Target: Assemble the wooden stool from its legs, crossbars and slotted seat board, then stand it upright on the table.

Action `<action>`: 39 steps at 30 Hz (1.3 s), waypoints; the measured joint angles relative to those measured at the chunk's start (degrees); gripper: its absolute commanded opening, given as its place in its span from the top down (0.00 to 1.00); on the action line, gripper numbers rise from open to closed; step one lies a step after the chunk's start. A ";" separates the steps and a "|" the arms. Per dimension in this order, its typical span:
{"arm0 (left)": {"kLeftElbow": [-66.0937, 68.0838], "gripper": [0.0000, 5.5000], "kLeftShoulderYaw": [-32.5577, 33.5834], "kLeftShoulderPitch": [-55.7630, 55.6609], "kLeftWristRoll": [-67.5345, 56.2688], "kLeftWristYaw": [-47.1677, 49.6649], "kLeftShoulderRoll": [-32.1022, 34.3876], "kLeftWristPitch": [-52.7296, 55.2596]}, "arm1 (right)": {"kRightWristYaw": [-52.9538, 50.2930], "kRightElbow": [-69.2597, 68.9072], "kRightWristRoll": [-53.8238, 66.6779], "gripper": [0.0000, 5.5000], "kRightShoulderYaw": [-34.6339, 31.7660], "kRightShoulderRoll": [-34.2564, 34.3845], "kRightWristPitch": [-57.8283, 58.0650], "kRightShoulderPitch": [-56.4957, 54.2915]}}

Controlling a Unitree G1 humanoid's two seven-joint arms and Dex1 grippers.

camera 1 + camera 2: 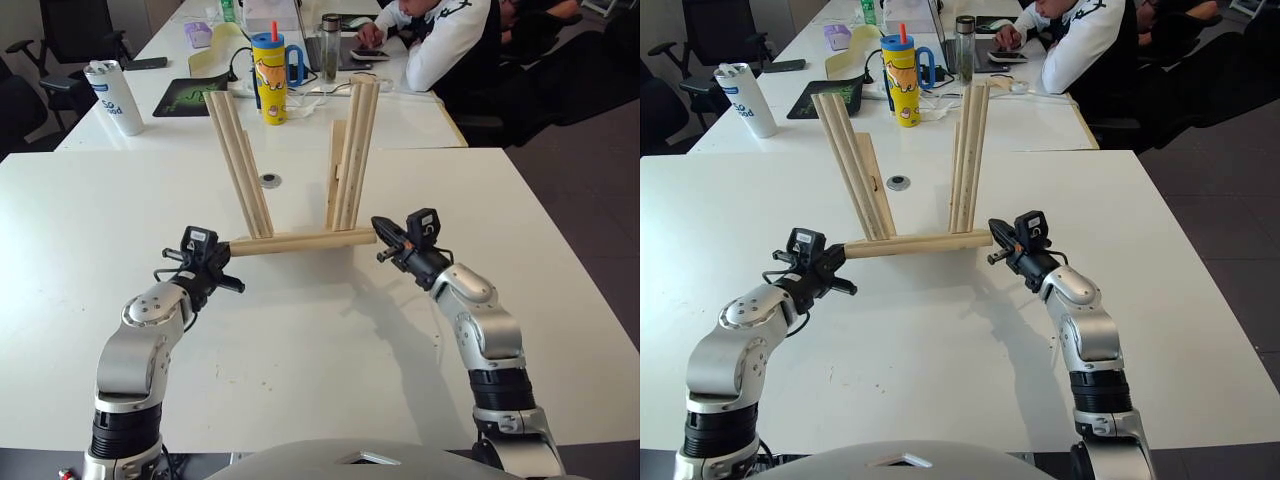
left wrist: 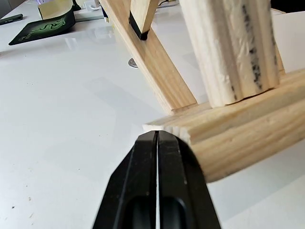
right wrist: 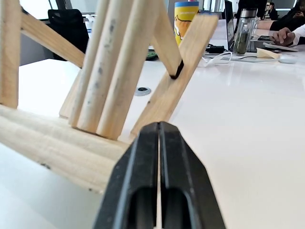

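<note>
The wooden stool lies upside down on the white table (image 1: 120,210). Its seat board (image 1: 300,242) is tilted up, and two leg pairs rise from it, the left legs (image 1: 240,165) and the right legs (image 1: 352,155) splaying outward. A crossbar (image 2: 143,16) joins the legs within each pair. My left gripper (image 1: 224,262) is shut, its tip (image 2: 156,136) at the board's left end. At the board's right end my right gripper (image 1: 378,224) is also shut, its tip (image 3: 158,125) pointing at the base of the right legs. Neither gripper holds anything.
A cable grommet (image 1: 270,181) sits in the table behind the stool. The adjoining far table holds a yellow cup (image 1: 268,78), a white tumbler (image 1: 115,97), a dark mouse pad (image 1: 190,95) and a bottle (image 1: 330,45). A person sits there.
</note>
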 measured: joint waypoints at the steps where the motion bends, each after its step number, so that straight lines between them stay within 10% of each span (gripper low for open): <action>1: -0.27 1.00 0.09 -0.29 -0.09 0.02 -0.03 0.23 | -0.14 -0.10 0.06 1.00 -0.17 0.04 0.01 -0.07; 25: 6.78 1.00 -0.25 -2.62 1.02 1.68 -1.05 -3.54 | -6.02 8.32 -4.84 1.00 1.21 1.07 -3.01 -2.50; 39: 28.84 1.00 -6.86 0.63 9.01 2.41 0.50 -25.98 | -6.31 21.91 -13.57 1.00 5.95 -1.18 -7.98 -4.13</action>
